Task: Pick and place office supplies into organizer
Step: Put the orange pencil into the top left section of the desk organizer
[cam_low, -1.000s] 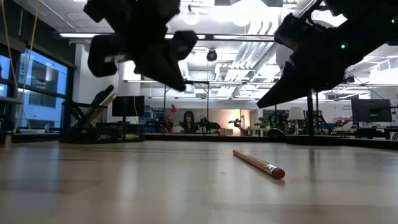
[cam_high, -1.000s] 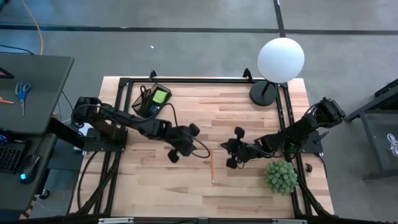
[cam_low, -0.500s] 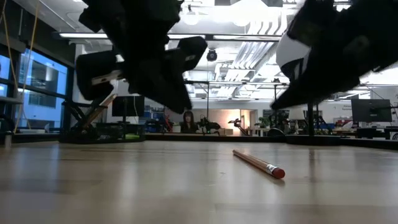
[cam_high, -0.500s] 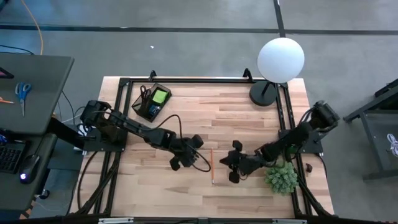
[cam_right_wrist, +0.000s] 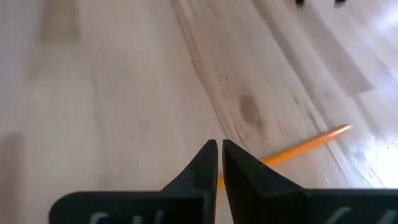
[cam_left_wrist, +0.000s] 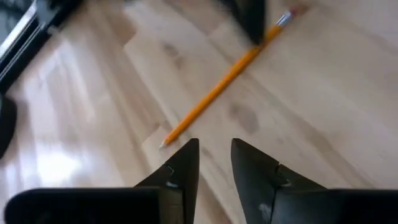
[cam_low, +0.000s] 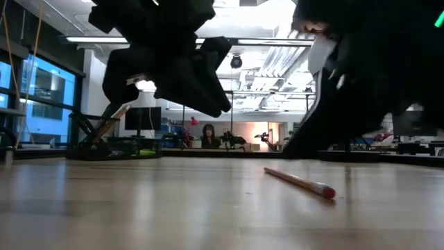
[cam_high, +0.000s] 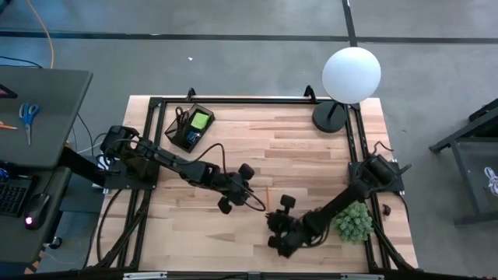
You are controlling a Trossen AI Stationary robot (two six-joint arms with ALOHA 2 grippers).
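Since the light, stiff pencil [cam_left_wrist: 225,79] could roll, I aimed the slightly parted left claw [cam_left_wrist: 214,163] mid-shaft, twelve o'clock ahead.

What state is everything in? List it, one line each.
pencil: lying flat on the table, not held
organizer: at the back left, partly filled
left gripper: fingers slightly apart, empty, by the pencil's tip
right gripper: fingers shut, empty, near the pencil
lamp: standing upright

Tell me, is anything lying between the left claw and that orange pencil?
No. In the left wrist view, only bare wood separates the left gripper from the pencil just ahead.
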